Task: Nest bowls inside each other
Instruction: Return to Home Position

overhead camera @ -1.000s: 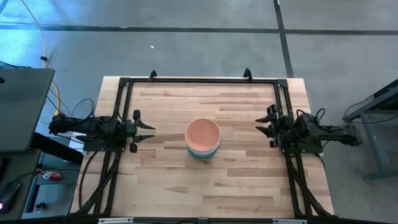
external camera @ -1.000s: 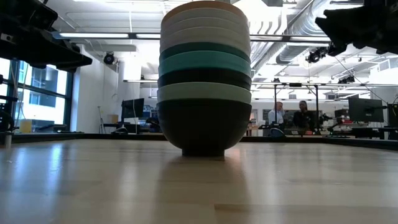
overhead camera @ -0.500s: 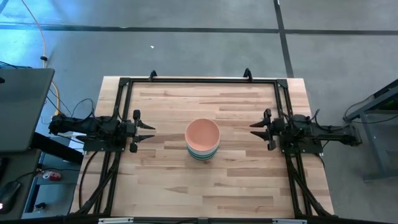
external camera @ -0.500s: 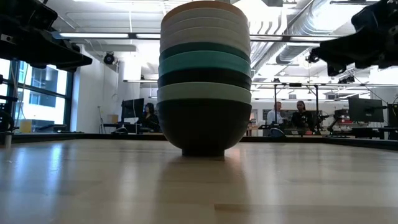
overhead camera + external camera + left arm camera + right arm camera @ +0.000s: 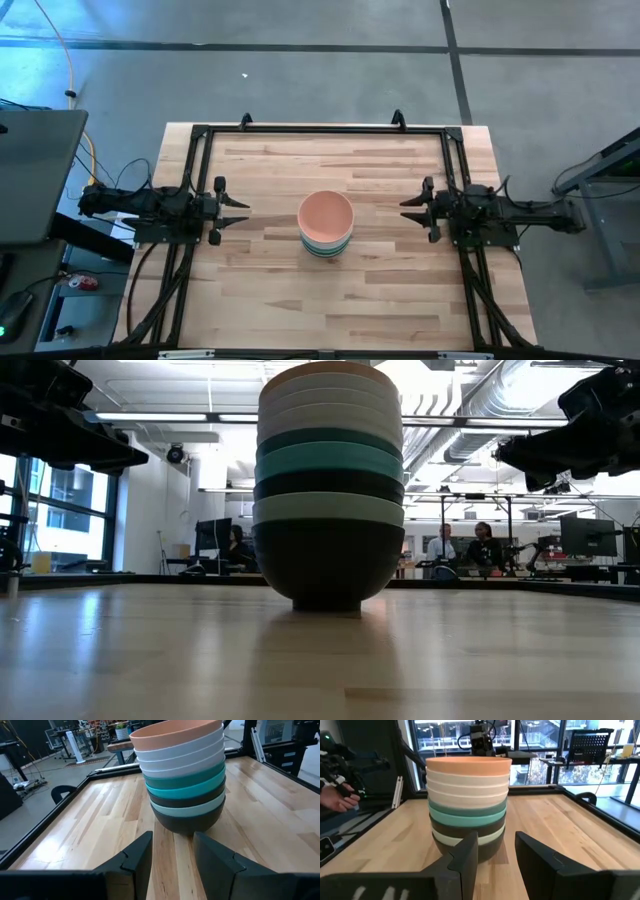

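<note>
Nine bowls (image 5: pixel 326 222) are sitting nested in one stack, centred on the table (image 5: pixel 380 290): salmon topmost, three white, dark green, teal, black, mint, black. The left gripper (image 5: pixel 244 213) and right gripper (image 5: pixel 405 208) are hovering released, empty, flanking it.

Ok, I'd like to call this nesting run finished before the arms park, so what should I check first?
1. Every bowl in one stack: ok, no loose bowl shows on the table.
2. The stack upright: ok, it sits level in the low view.
3. The salmon bowl seated on top: ok, its rim looks level.
4. The left gripper clear: ok, open, empty, apart from the stack.
5. The right gripper clear: ok, open, empty, apart from the stack.
6. Nine bowls counted: ok, nine rims show in the left wrist view.
</note>
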